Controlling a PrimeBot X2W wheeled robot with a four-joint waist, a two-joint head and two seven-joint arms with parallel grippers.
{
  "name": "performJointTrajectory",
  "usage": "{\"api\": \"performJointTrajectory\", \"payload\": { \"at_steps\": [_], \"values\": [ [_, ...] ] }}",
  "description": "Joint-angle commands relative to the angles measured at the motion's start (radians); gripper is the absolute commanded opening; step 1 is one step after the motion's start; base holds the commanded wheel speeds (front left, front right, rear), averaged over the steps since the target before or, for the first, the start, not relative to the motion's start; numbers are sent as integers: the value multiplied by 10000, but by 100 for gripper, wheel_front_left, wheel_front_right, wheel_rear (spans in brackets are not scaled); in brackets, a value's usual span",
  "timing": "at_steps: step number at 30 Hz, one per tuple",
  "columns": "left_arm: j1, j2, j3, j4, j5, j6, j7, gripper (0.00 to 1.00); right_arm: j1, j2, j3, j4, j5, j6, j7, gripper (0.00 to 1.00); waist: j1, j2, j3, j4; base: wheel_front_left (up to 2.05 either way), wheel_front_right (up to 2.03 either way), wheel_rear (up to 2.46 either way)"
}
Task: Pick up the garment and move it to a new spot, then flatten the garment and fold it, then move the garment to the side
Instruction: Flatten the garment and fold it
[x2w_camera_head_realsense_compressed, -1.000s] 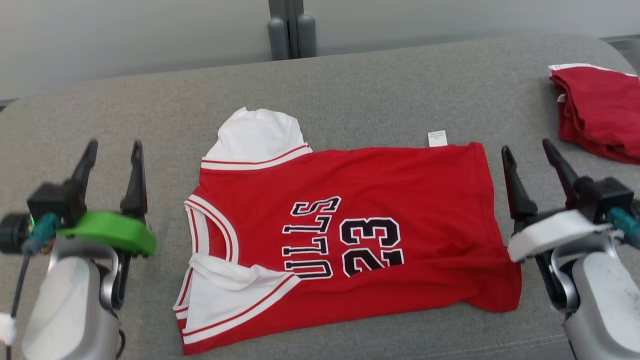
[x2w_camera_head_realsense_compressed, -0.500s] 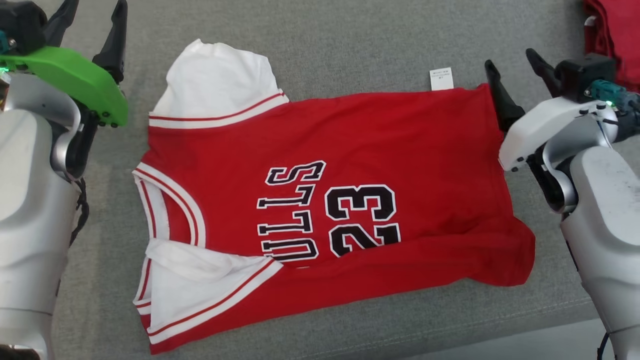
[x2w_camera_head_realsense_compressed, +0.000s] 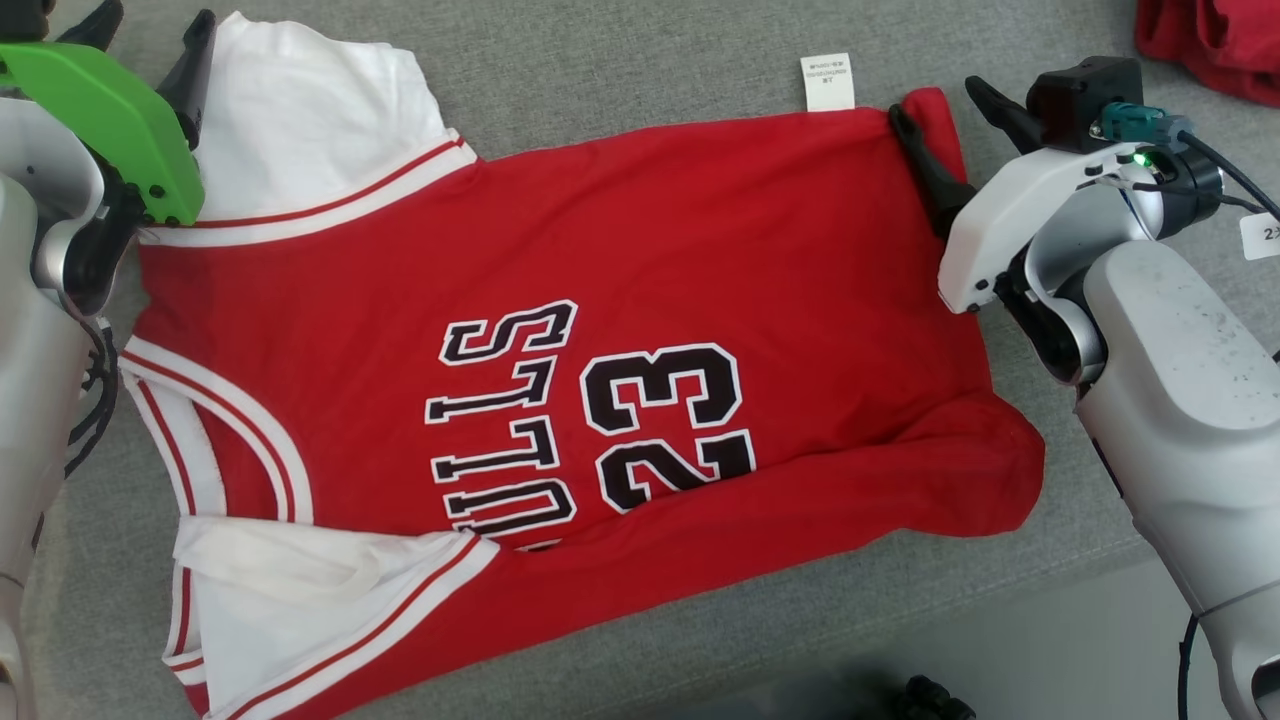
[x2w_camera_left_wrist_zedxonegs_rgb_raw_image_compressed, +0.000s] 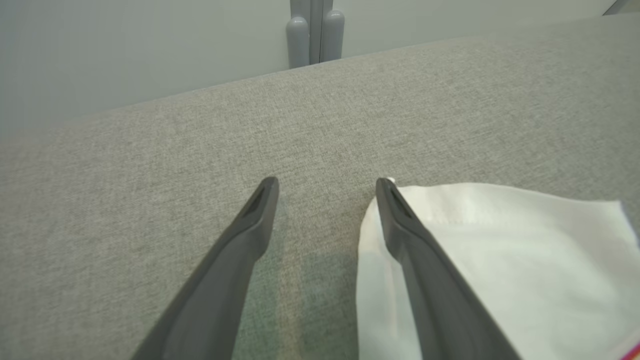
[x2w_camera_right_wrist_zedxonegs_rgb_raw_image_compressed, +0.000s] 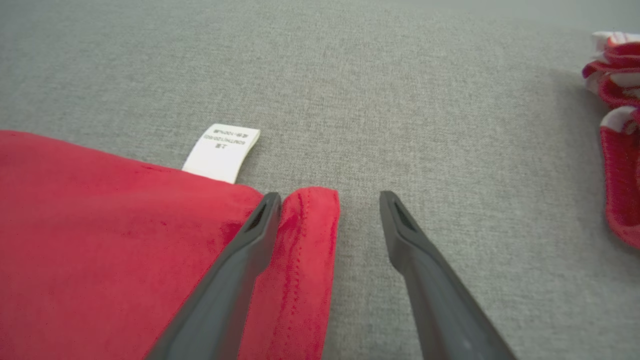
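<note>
grey woven cushion (x2w_camera_head_realsense_compressed: 650, 90) spreads under everything, with a pale wall (x2w_camera_left_wrist_zedxonegs_rgb_raw_image_compressed: 125, 50) behind it and a second red garment (x2w_camera_right_wrist_zedxonegs_rgb_raw_image_compressed: 620, 165) bunched at the far right. your red jersey (x2w_camera_head_realsense_compressed: 700, 250) lies print up, its near side turned over part of the print, in the middle. you look to be starting the fold. your left gripper (x2w_camera_left_wrist_zedxonegs_rgb_raw_image_compressed: 326, 182), fingers apart and empty, straddles the edge of the white shoulder panel (x2w_camera_left_wrist_zedxonegs_rgb_raw_image_compressed: 500, 240). your right gripper (x2w_camera_right_wrist_zedxonegs_rgb_raw_image_compressed: 328, 196), also spread and empty, straddles the far hem corner (x2w_camera_right_wrist_zedxonegs_rgb_raw_image_compressed: 310, 225) beside the care label (x2w_camera_right_wrist_zedxonegs_rgb_raw_image_compressed: 222, 150). next, probably: lower each onto its corner, close, then lift both together.
</note>
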Motion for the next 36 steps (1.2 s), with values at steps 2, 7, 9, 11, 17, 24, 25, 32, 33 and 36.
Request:
{"api": "performJointTrajectory", "payload": {
  "at_steps": [2, 7, 9, 11, 17, 24, 25, 32, 33, 36],
  "values": [
    [-237, 72, -286, 249, -155, -23, 49, 100, -220, 14, 198, 149, 129, -1, -90, 100, -2, 0, 223, -209, 0, 0, 0],
    [-377, 107, -865, 670, -493, -23, -1, 100, -459, 71, 648, 452, 366, -1, -126, 100, -2, 0, 259, -258, 0, 0, 0],
    [-416, 85, -1043, 855, -645, -23, 72, 100, -566, 124, 836, 550, 455, -1, -122, 100, -2, 0, 284, -283, 0, 0, 0],
    [-441, 12, -1174, 956, -850, -23, 141, 100, -650, 144, 1022, 647, 532, 1, -115, 100, -2, 0, 299, -305, 0, 0, 0],
    [-250, -170, -1742, 972, -1688, -36, 922, 0, -689, 23, 1512, 613, 1028, 1, 42, 0, -2, 0, 202, -248, 0, 0, 0],
    [-706, 30, -1750, 885, -2117, -4, 11, 0, -955, -260, 1566, 329, 1144, -2, -592, 0, -2, 0, 1, -65, 0, 0, 0],
    [-817, 24, -1734, 882, -2141, -4, -232, 0, -988, -275, 1526, 339, 1084, -2, -783, 0, -2, 0, -45, -14, 0, 0, 0],
    [-954, -103, -1810, 762, -2362, -4, -1589, 0, -1089, -349, 1019, 979, 468, -2, -1926, 0, -2, 0, -468, 372, 0, 0, 0],
    [-890, -127, -1863, 671, -2420, -4, -1739, 0, -1063, -306, 928, 1125, 382, -2, -2047, 0, -2, 0, -549, 424, 0, 0, 0],
    [-593, -153, -1997, 278, -2598, -4, -2187, 0, -858, -242, 815, 1487, 234, -2, -2285, 0, -2, 0, -794, 595, 0, 0, 0]
  ]
}}
